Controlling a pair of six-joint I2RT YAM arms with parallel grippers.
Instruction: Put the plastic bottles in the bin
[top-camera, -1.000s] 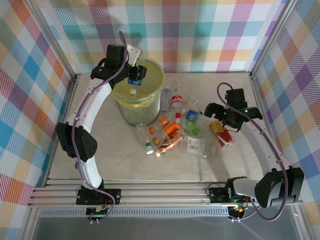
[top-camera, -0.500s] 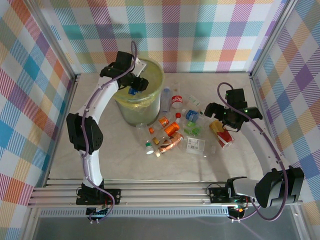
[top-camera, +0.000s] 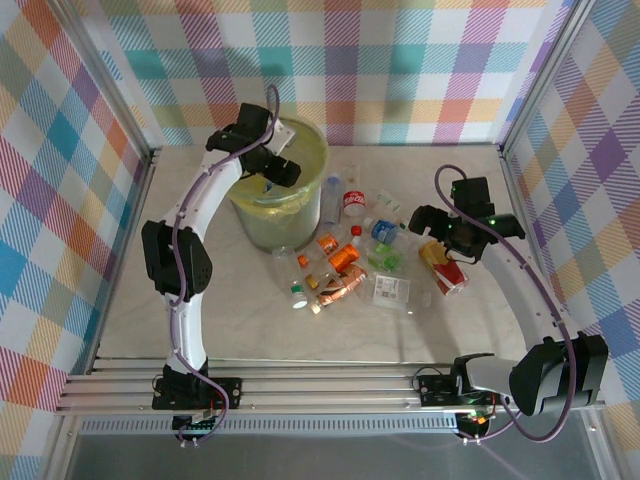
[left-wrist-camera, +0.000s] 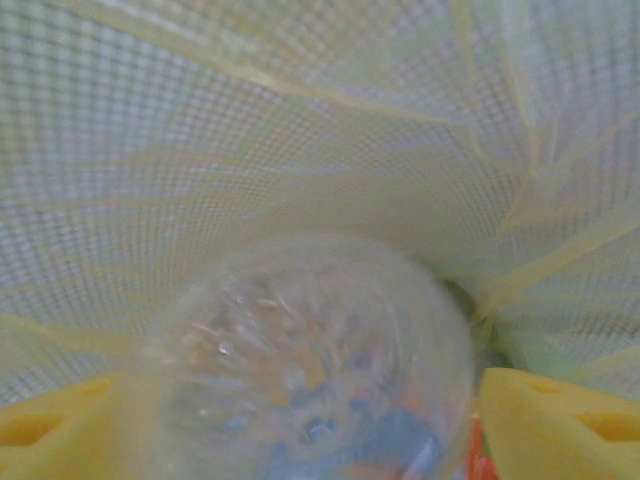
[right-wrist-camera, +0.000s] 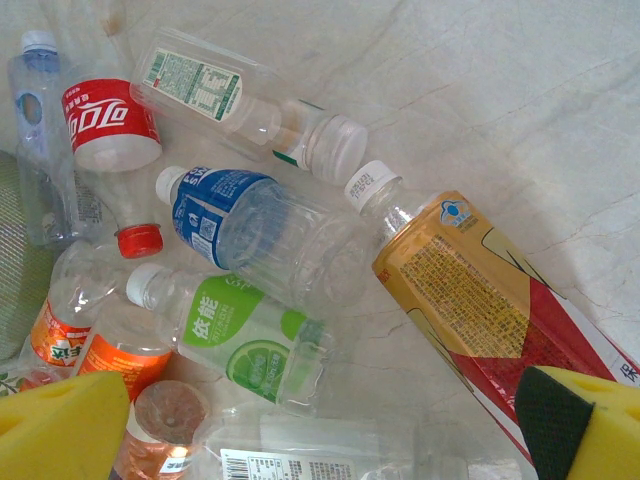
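Observation:
Over the mouth of the bin (top-camera: 266, 226), a tall round one lined with a yellow bag, my left gripper (top-camera: 281, 170) is letting go of a clear plastic bottle (left-wrist-camera: 310, 360) with a blue label. The wrist view shows the bottle's round base between the yellow fingers (left-wrist-camera: 560, 420), with the bag's mesh (left-wrist-camera: 300, 130) behind it. My right gripper (top-camera: 437, 240) (right-wrist-camera: 320, 430) hangs open above the heap of plastic bottles (top-camera: 345, 260). Below it lie a green-label bottle (right-wrist-camera: 240, 335), a blue-label one (right-wrist-camera: 235, 215) and a yellow-and-red one (right-wrist-camera: 480, 300) (top-camera: 447, 272).
A red cola-label bottle (right-wrist-camera: 110, 125), a clear white-capped one (right-wrist-camera: 230, 90) and orange-label ones (right-wrist-camera: 60, 335) lie toward the bin. A flat clear bottle with a white label (top-camera: 391, 290) sits at the heap's near edge. Bare tabletop (top-camera: 250, 320) lies in front.
My left gripper has dipped over the bin's mouth, letting go of the blue-label bottle. The right arm has stayed put.

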